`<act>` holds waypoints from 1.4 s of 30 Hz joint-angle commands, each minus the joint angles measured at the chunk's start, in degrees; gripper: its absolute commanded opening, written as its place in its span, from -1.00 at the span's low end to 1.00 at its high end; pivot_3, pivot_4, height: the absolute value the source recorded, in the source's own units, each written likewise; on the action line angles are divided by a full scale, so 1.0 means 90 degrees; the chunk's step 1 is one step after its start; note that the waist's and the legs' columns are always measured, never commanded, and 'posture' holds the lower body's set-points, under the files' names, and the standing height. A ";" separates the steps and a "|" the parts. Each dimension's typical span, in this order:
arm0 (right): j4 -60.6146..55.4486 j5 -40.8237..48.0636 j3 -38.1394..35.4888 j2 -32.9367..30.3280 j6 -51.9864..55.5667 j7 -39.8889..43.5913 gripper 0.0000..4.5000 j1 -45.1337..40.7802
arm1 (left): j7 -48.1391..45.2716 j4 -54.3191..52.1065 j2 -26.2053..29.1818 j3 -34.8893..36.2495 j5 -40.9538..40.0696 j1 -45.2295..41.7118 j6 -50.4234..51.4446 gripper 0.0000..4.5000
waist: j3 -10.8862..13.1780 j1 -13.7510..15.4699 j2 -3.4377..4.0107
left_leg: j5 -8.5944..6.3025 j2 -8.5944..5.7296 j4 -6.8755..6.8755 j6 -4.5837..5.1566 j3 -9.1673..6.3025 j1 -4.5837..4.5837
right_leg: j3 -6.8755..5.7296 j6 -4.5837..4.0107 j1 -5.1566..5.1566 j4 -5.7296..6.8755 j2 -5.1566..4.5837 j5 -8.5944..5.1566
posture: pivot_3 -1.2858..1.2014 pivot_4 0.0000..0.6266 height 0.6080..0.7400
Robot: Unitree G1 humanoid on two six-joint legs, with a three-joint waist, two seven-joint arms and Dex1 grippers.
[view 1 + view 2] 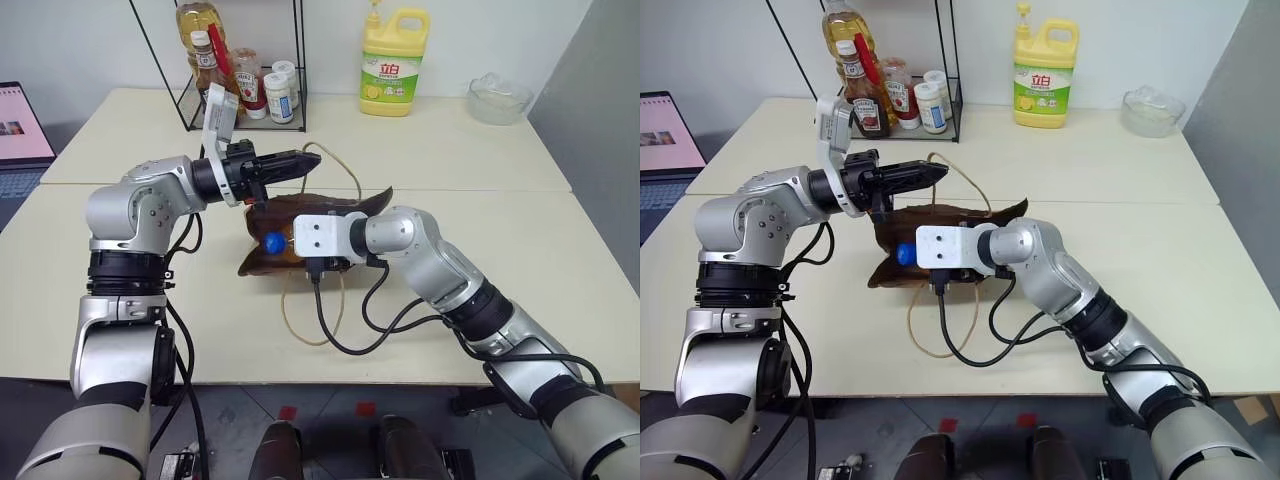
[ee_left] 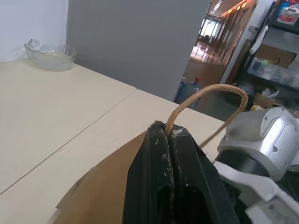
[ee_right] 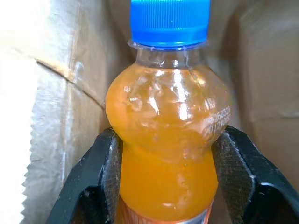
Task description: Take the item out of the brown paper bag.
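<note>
Right wrist view shows your right end effector (image 3: 168,179) clamped on the small clear bottle of orange liquid (image 3: 166,140) (blue cap), inside the creased brown paper bag (image 1: 300,215) lying on the pale surface (image 1: 520,250); your left end effector (image 2: 170,135) pinches the bag's beige cord handle (image 2: 205,93).

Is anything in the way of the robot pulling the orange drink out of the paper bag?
Nothing visible blocks it. The right gripper already has the bottle between its fingers, blue cap at the bag's mouth. The left gripper holds a cord handle.
</note>
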 commanded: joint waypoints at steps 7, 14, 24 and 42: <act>-0.1266 0.1005 -0.0913 -0.0066 -0.0403 0.0003 0.07 0.0264 | 0.0012 0.0080 -0.0047 0.0088 0.0086 -0.0196 -0.0270 -1.00 | 0.0001 -0.0001 0.0000 | 0.0000 0.0000 0.0000 0.0000 0.0000 -0.0002 | -0.0001 0.0000 -0.0002 -0.0001 0.0000 0.0000 | 0.03 -0.52 1.00; -0.1578 0.1372 -0.1204 -0.0140 -0.0524 -0.0042 0.07 0.0321 | 0.0015 0.0194 -0.0105 0.0097 0.0156 -0.0234 -0.0359 -1.00 | 0.0001 -0.0001 0.0000 | 0.0000 0.0000 0.0000 0.0000 0.0000 -0.0003 | -0.0001 0.0000 -0.0002 -0.0001 0.0000 0.0000 | 0.03 -0.52 1.00; -0.2343 0.2168 -0.1907 -0.0563 -0.0287 -0.0035 0.07 0.0430 | 0.0038 0.0421 -0.0154 0.0087 0.0281 -0.0351 -0.0501 -1.00 | 0.0001 0.0008 -0.0001 | 0.0000 0.0000 0.0001 0.0000 -0.0001 -0.0006 | -0.0002 0.0000 -0.0002 -0.0001 0.0000 0.0000 | 0.03 -0.52 1.00; -0.3913 0.2550 -0.3925 -0.2380 0.0155 -0.0591 0.07 0.0863 | 0.0023 0.0937 -0.0347 0.0090 0.0597 -0.0507 -0.0856 -1.00 | 0.0002 0.0044 -0.0001 | 0.0000 -0.0002 0.0002 0.0000 0.0001 -0.0014 | -0.0002 0.0000 -0.0004 -0.0005 -0.0002 0.0000 | 0.03 -0.52 1.00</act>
